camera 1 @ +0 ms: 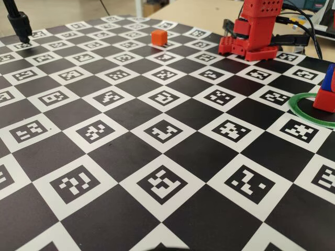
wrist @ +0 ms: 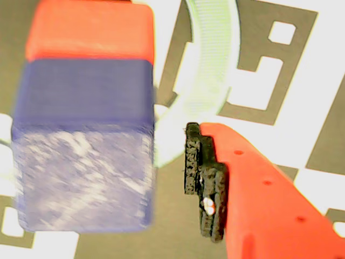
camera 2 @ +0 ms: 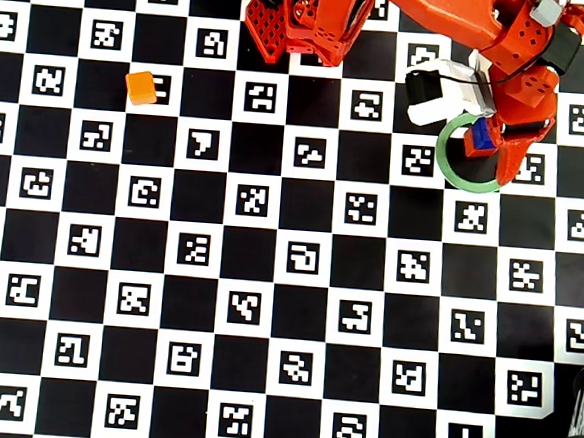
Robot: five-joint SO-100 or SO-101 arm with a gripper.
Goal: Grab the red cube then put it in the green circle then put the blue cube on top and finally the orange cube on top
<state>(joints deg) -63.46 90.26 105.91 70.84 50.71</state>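
I see the blue cube (wrist: 83, 145) sitting on the red cube (wrist: 89, 29) inside the green circle (camera 2: 459, 170) — my hand (camera 2: 498, 143) is released beside it. I'd lift straight up before fetching the orange cube (camera 2: 141, 87), well apart from the circle.

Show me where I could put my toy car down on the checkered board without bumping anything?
Most of the board is bare: everything below the orange cube and left of the green circle in the overhead view. It is crowded at the top right, where the arm's base stands and the tool hovers by the blue cube stacked on the red cube.
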